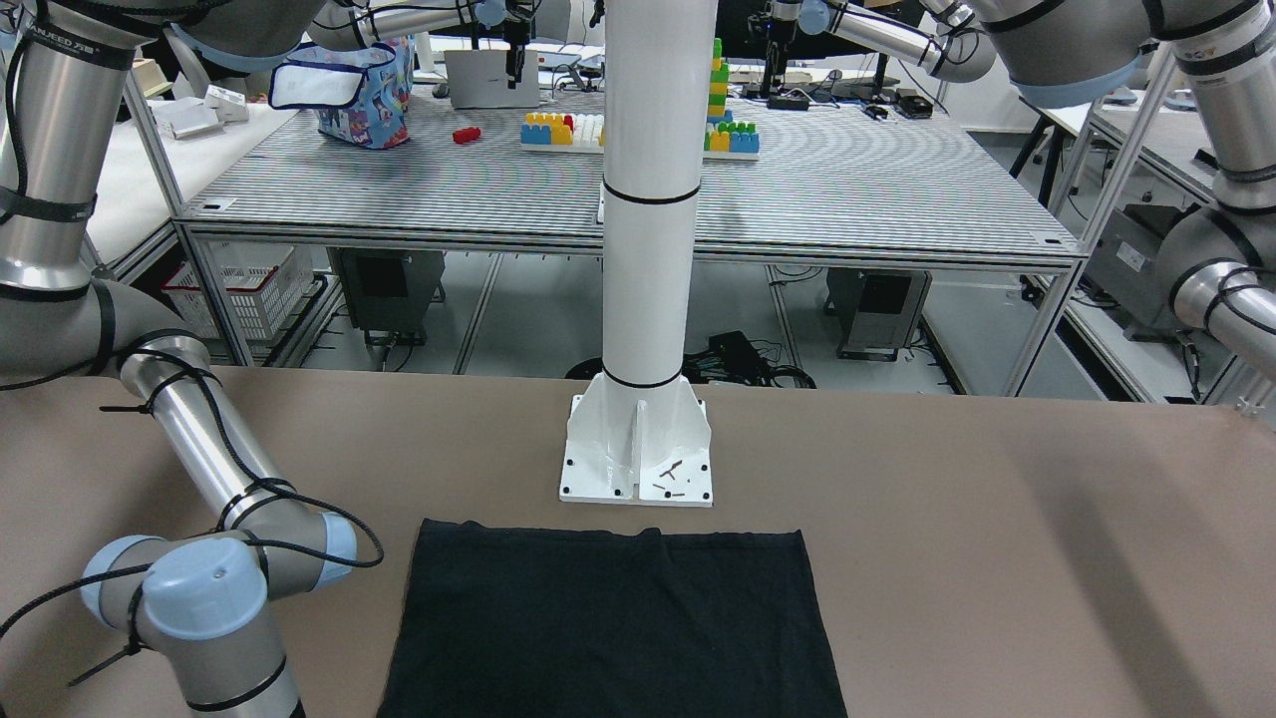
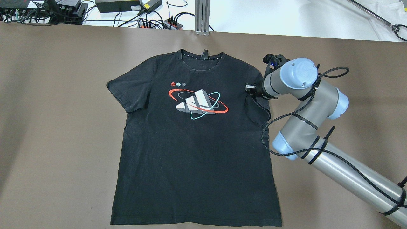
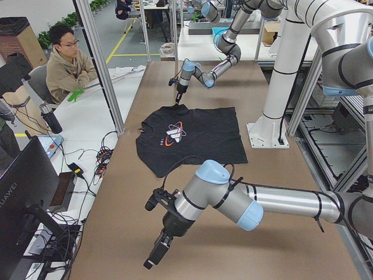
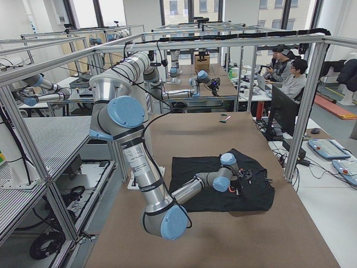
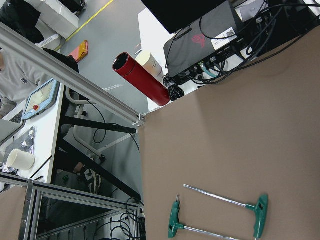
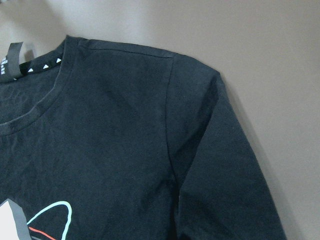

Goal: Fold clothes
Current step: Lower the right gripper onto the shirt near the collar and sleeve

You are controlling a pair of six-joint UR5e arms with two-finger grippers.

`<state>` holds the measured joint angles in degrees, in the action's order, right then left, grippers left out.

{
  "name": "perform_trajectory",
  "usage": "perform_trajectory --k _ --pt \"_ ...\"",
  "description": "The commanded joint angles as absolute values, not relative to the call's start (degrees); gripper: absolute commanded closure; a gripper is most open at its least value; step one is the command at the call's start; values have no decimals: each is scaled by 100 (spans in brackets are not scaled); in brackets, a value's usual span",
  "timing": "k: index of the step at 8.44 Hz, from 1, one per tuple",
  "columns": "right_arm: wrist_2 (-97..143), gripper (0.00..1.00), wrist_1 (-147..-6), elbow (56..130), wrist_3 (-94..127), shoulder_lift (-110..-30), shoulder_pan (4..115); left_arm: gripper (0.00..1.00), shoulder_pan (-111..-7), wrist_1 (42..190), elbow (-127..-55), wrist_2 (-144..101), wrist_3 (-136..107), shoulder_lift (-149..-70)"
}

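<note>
The table [image 2: 63,127] is carrying the black t-shirt [image 2: 190,152], lying flat and print-up mid-table, so I'd say folding is only just starting. The right tool [image 2: 252,90] is at the near sleeve [image 2: 259,106], and the left tool [image 3: 156,256] is hanging well off to the side. I can't tell if either is open. The next move is probably folding that sleeve over.

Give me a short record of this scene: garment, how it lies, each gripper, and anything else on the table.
Garment: black T-shirt with a red, white and teal chest print
Lay: spread flat, print up, one sleeve out, the one on the robot's right being folded in, not yet folded
Surface: brown table
Right gripper: at the shirt's sleeve on the robot's right; open or shut cannot be told
Left gripper: away from the shirt, toward the table's left end; state cannot be told
Also on table: two green T-handle keys
</note>
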<state>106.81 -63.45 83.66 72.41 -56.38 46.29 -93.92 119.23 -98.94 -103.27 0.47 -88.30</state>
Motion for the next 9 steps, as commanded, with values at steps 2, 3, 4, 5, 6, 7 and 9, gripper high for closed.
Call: perform_trajectory --k 2,3,4,5,6,7,9 --pt "10398 100 -6434 8156 7400 -5353 4360 0 -9378 11936 -9905 -10327 35 -8833" --pt "10389 100 -6434 8156 7435 -5335 4351 0 -9378 11936 -9905 -10327 9 -8842" --pt "10389 100 -6442 8095 7436 -5291 4351 0 -9378 11936 -9905 -10318 0 -8833" --pt "10380 100 -6442 7964 7436 -5195 4351 0 -9378 11936 -9905 -10327 0 -8833" --pt "10380 100 -6434 7885 7427 -5177 4351 0 -9378 11944 -9914 -10327 0 -8833" --pt "10380 100 -6434 7840 7427 -5133 4351 0 -9378 11944 -9914 -10327 9 -8824" --pt "10161 100 -6434 7664 7427 -4975 4351 0 -9369 11944 -9914 -10327 0 -8824"
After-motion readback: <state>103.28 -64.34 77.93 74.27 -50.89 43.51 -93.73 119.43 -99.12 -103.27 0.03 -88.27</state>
